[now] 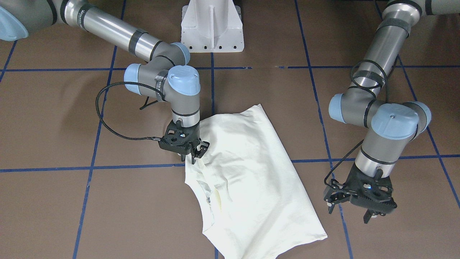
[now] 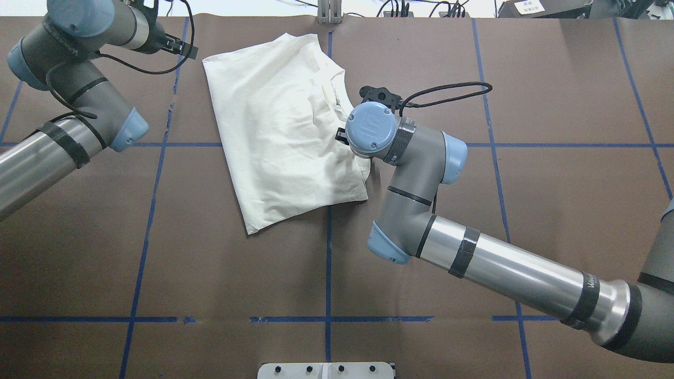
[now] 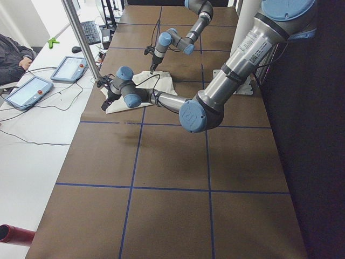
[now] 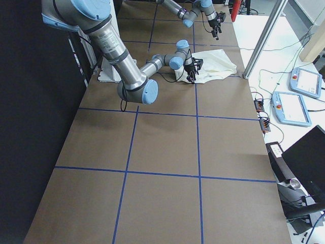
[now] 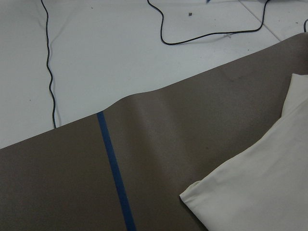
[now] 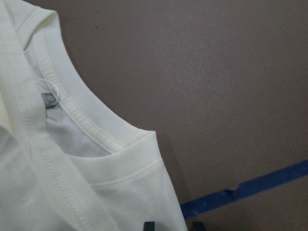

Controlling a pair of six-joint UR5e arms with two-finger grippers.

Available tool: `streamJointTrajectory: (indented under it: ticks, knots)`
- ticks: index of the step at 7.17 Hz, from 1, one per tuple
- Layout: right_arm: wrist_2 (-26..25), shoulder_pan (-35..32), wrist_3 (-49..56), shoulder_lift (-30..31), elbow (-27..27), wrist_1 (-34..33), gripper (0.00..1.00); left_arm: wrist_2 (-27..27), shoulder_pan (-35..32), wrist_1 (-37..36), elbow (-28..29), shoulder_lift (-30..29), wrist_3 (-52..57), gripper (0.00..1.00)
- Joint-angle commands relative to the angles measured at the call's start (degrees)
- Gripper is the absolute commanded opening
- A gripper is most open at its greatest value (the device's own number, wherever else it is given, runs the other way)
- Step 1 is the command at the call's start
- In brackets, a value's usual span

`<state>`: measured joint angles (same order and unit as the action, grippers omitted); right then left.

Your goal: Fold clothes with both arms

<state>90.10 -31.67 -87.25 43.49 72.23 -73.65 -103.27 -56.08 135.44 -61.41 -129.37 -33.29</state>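
Cream T-shirt (image 1: 251, 169) lies folded, plain side up, on the table (image 1: 54, 208). Right gripper (image 1: 194, 154) sits at its shoulder edge. The overhead view hides it, but the wrist view shows fingertips (image 6: 149, 225) narrowly apart beside the collar (image 6: 86, 115). Left gripper (image 1: 348, 215) is spread wide, clear of the shirt.

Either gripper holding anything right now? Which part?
Nothing is held. The right gripper straddles the shoulder edge of the shirt beside the collar, fingertips apart, not clamped. The left gripper hangs open off the shirt.
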Motion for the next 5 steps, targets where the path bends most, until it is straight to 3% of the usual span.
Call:
streamJointTrajectory:
  ticks: [1,3,5]
  knots:
    - [-0.19,0.21,-1.6,0.01,0.02,0.08,0.0,0.0,0.0,0.0,-0.03,0.0,-0.02,1.0]
    - [0.25,0.12,-1.6,1.32,4.99,-2.45,0.0,0.0,0.0,0.0,-0.03,0.0,-0.02,1.0]
    - [-1.23,3.35,-4.04,9.63,17.09,-5.62,0.0,0.0,0.09,0.09,-0.03,0.0,-0.02,1.0]
